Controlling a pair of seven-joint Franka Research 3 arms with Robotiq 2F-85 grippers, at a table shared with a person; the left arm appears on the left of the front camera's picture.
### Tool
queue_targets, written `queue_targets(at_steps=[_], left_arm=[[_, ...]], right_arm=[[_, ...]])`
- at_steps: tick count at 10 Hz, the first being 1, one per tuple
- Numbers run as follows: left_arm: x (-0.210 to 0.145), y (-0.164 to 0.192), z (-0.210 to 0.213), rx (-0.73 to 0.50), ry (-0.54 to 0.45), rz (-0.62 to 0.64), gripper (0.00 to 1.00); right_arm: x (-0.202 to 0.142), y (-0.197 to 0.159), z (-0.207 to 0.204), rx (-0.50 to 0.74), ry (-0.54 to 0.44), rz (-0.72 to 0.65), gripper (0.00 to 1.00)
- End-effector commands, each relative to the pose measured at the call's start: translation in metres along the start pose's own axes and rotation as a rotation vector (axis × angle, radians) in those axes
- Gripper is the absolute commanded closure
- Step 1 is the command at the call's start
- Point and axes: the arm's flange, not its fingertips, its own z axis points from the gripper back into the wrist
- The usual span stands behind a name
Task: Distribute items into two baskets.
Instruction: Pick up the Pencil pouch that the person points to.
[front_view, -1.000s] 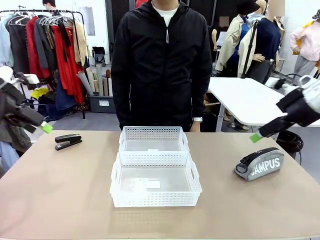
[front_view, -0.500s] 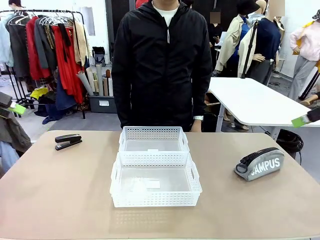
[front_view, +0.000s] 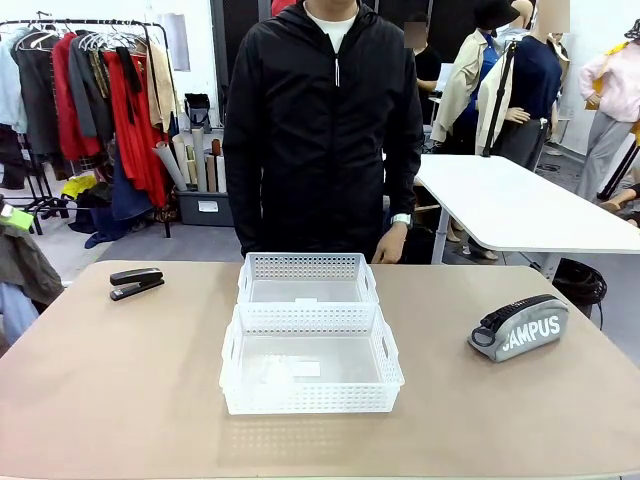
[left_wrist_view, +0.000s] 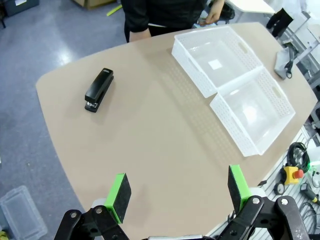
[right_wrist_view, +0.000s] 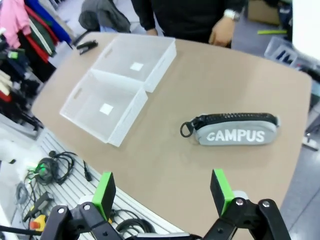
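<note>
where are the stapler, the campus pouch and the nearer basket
stapler (front_view: 136, 283): front view, middle of its body
campus pouch (front_view: 520, 330): front view, its lettered grey side
nearer basket (front_view: 312, 398): front view, its front lattice wall

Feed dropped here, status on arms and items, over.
Left gripper, right gripper: jaws open, empty, high. Black stapler and grey fabric CAMPUS zip pouch on tan table, outside two white lattice plastic baskets. Person's hand past far edge.
</note>
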Motion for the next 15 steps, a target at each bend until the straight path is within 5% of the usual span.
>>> queue_targets(at_steps=[1, 15], left_arm=[[0.000, 0.006, -0.002, -0.050, -0.026, -0.021, 0.00], [-0.001, 0.001, -0.002, -0.013, -0.007, -0.004, 0.00]], right_arm=[[-0.023, -0.010, -0.015, 0.030, -0.033, -0.046, 0.00], [-0.005, -0.010, 0.000, 0.007, -0.004, -0.031, 0.00]])
